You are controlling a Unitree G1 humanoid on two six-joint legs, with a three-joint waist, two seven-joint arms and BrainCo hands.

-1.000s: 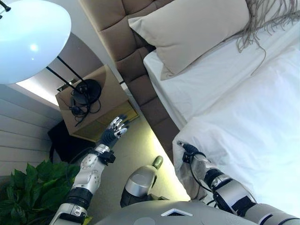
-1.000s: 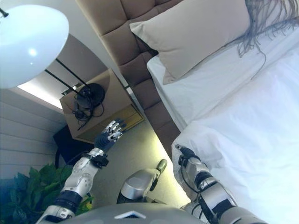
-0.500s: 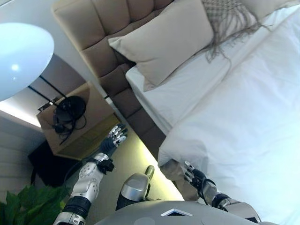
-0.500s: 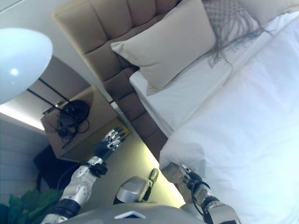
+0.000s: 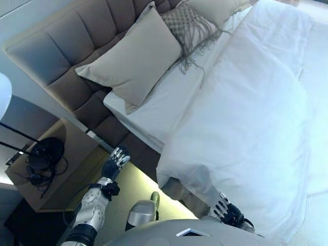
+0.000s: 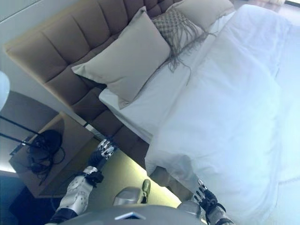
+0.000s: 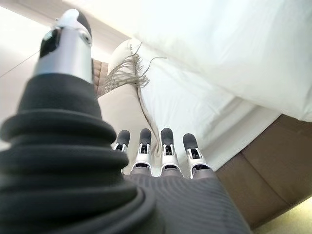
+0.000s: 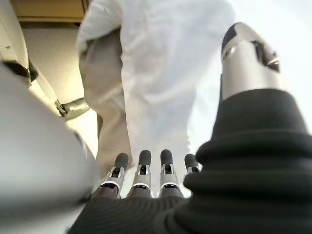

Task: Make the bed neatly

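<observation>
A white duvet covers most of the bed, its near corner hanging over the side. Bare white sheet shows between the duvet and a large beige pillow. A fringed cushion and a second pillow lie further along the headboard. My right hand hovers at the duvet's near edge, fingers straight, holding nothing. My left hand is raised beside the bed, open, its fingers pointing at the mattress side.
A wooden nightstand stands left of the bed with a black lamp base and cables on it. The edge of a white lamp shade shows at the far left. The brown bed base runs below the mattress.
The camera has swung, bringing more of the bed into view. My right hand has drawn away from the duvet's corner to a spot further along its edge. The left hand stays raised and open.
</observation>
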